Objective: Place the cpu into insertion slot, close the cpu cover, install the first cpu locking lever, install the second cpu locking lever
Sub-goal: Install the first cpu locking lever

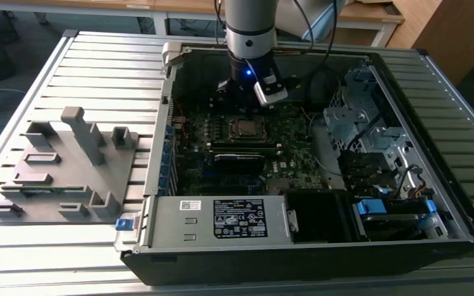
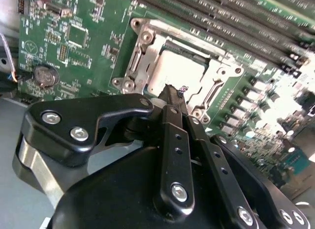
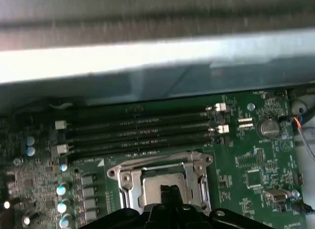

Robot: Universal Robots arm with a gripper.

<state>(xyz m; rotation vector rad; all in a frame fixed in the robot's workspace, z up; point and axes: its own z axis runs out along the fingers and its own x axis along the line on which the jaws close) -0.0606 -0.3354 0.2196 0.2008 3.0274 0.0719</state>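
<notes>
The cpu [image 2: 172,71] shows its dull silver top inside the insertion slot [image 1: 245,127] on the green motherboard. The cpu cover [image 2: 139,52] lies flat around it as a silvery frame; in the first wrist view the cover [image 3: 124,179] borders the cpu [image 3: 160,180] in the same way. My gripper [image 2: 173,91] hovers right over one edge of the socket with its black fingers pressed together and nothing visibly between them. In the exterior view the gripper [image 1: 239,106] hangs just behind the socket inside the open computer case. I cannot make out the locking levers' positions.
Long black memory slots [image 3: 142,135] run beside the socket, with a coin battery [image 2: 43,75] nearby. The case wall [image 3: 147,57] rises close behind. A power supply [image 1: 220,219] and drive cage [image 1: 360,123] fill the case's front and right. A grey fixture [image 1: 64,166] sits outside on the exterior view's left.
</notes>
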